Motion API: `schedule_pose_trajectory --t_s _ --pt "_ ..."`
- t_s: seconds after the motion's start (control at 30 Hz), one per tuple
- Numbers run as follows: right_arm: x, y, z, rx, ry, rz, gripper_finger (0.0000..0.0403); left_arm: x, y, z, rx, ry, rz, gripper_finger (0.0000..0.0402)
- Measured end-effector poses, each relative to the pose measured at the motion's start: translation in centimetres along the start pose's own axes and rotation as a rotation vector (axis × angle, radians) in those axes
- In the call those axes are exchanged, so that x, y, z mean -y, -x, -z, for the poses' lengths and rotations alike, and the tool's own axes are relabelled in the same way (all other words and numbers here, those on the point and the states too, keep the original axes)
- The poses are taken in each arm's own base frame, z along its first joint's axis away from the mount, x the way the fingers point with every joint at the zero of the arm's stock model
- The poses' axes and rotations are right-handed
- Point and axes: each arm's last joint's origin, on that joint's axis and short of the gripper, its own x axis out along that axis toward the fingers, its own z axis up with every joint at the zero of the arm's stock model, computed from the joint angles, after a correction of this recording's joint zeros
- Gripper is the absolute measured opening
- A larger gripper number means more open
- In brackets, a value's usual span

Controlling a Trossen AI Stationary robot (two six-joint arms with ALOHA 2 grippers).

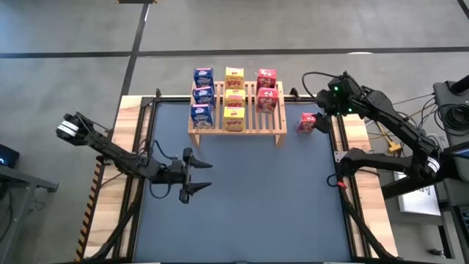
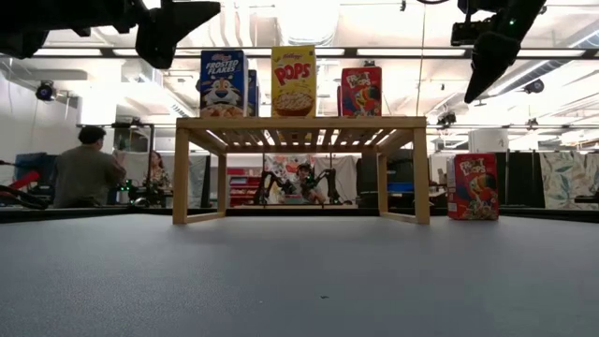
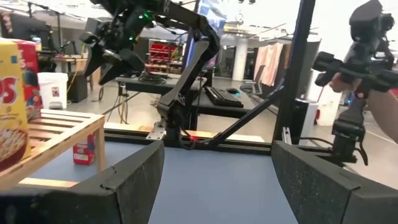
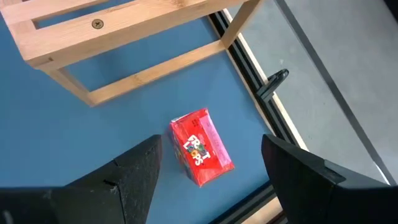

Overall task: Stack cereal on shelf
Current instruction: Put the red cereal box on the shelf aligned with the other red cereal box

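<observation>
From above, the shelf held eight cereal boxes, and one red box stood on the mat beside it. The right gripper hung near that box. The left gripper waited, fingers open.

Down low, the red box stood right of the shelf.

In the right wrist view, open fingers framed the box. Picking it up looked next: go down, then squeeze.

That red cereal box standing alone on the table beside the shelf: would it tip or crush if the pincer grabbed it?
The red box looks like thin cardboard, so a hard squeeze would probably dent it. It stands upright on a narrow base, so a sideways nudge might topple it. It is likely light. The right pincer hangs open above it, wide enough to straddle it.
</observation>
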Motion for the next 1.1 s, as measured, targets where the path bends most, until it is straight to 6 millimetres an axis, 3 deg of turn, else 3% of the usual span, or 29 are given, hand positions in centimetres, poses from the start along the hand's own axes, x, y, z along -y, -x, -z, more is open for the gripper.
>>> schedule_pose_trajectory --t_s 1.1 --pt "0.01 -0.32 -0.06 -0.015 0.042 -0.016 0.0264 -0.04 0.0 -0.42 0.041 -0.039 -0.013 0.0281"
